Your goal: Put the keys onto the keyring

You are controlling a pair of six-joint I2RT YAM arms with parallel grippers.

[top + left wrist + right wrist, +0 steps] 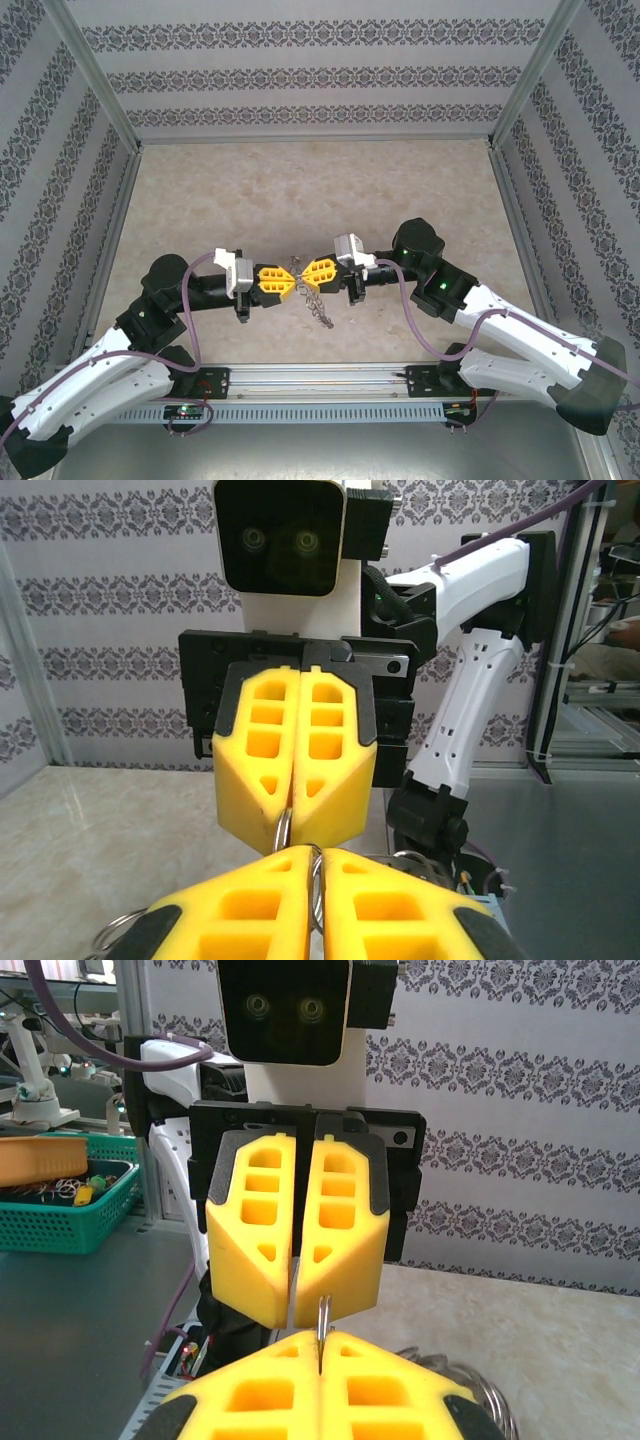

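Both grippers meet tip to tip above the middle of the table. My right gripper [312,276] is shut on the keyring [322,1322], whose thin double wire sticks up edge-on from between its yellow fingers [400,1390]. The left wrist view shows the same keyring [283,828] poking out of the right jaws. My left gripper [283,282] is shut on a thin silvery metal piece [318,880], apparently a wire loop [292,1295]. More small metal pieces [318,306] hang from the keyring below the two tips. No green tag shows.
Patterned walls and metal posts enclose the beige table [300,190]. An aluminium rail [320,380] runs along the near edge between the arm bases. A green basket [65,1215] of small items stands off the table, behind the left arm. Purple cables [195,300] loop along both arms.
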